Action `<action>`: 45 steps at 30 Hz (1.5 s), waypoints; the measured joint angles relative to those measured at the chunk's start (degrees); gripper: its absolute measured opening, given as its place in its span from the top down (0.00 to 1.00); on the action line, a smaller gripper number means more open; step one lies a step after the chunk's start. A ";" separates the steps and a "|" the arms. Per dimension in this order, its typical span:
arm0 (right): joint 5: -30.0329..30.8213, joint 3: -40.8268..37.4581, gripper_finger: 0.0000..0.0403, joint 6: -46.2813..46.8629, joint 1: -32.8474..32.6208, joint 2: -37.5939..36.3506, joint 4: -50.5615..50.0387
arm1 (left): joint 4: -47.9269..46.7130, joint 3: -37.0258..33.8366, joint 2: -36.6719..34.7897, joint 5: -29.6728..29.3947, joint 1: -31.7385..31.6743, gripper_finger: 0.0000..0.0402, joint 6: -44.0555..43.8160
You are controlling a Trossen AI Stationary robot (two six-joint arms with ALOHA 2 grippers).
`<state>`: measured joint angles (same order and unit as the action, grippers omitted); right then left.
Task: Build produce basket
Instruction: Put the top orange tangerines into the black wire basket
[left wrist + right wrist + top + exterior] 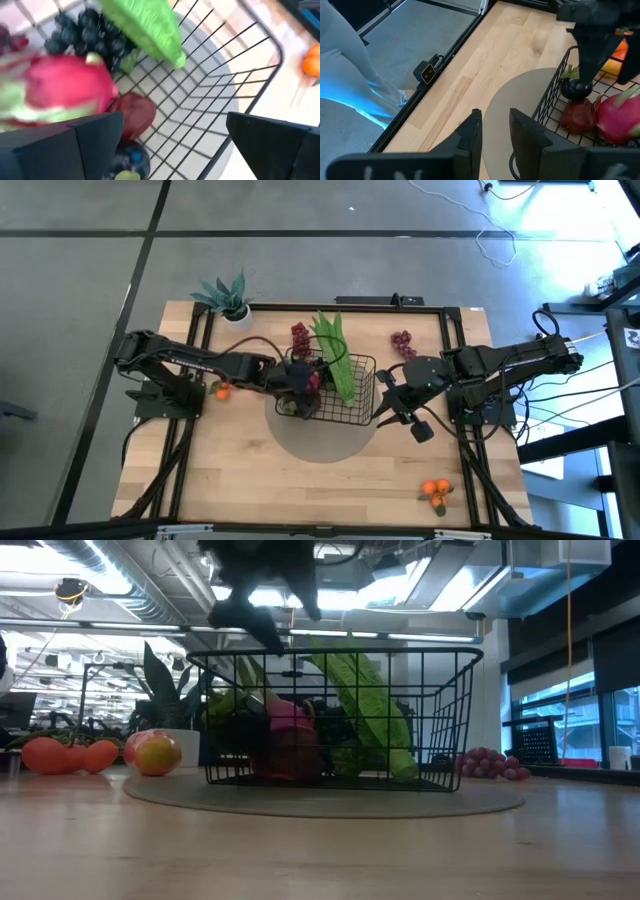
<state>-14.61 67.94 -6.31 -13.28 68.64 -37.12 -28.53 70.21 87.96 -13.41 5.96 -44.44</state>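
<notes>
Black wire basket (345, 392) on round grey mat (318, 442), holding dragon fruit (65, 92), grapes (87, 35), green pods (335, 355). Left gripper (170, 145) spread above it; right gripper (494, 131) nearly closed, empty. Likely soft, bruisable; best gripped mid-body.

The place was a robot laboratory inside a large open office or industrial hall. A light wooden desk (300, 470) stood on a grey concrete floor (80, 280) and had a black metal frame (190, 430) around it, with two dark robot arms mounted at its sides. Loose cables (500, 240) lay on the floor, and more cables hung by the right arm. In the low view, the room behind showed exposed ceiling ducts (130, 590), long ceiling lights (400, 580) and big windows (570, 710).
</notes>
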 joint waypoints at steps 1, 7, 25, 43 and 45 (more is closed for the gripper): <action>0.02 0.00 0.79 0.00 0.00 0.00 0.00 | -0.33 0.92 0.05 -0.52 0.00 0.16 1.36; 0.00 0.00 0.79 0.00 0.00 0.00 0.00 | -11.71 7.90 0.03 -2.70 0.00 0.16 4.89; 15.56 0.00 0.79 1.87 1.14 0.00 1.79 | -32.75 16.37 -0.64 -7.06 4.76 0.16 2.28; 6.89 0.02 0.79 16.29 12.87 4.04 -4.61 | -54.52 11.86 -1.50 -0.51 5.03 0.17 -7.71; 6.97 0.02 0.79 15.23 13.84 5.48 -4.68 | -54.53 9.54 -1.46 -0.47 4.98 0.17 -7.72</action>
<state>-7.64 67.96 8.93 0.56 74.13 -41.80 -83.05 79.76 86.50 -13.88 10.94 -52.16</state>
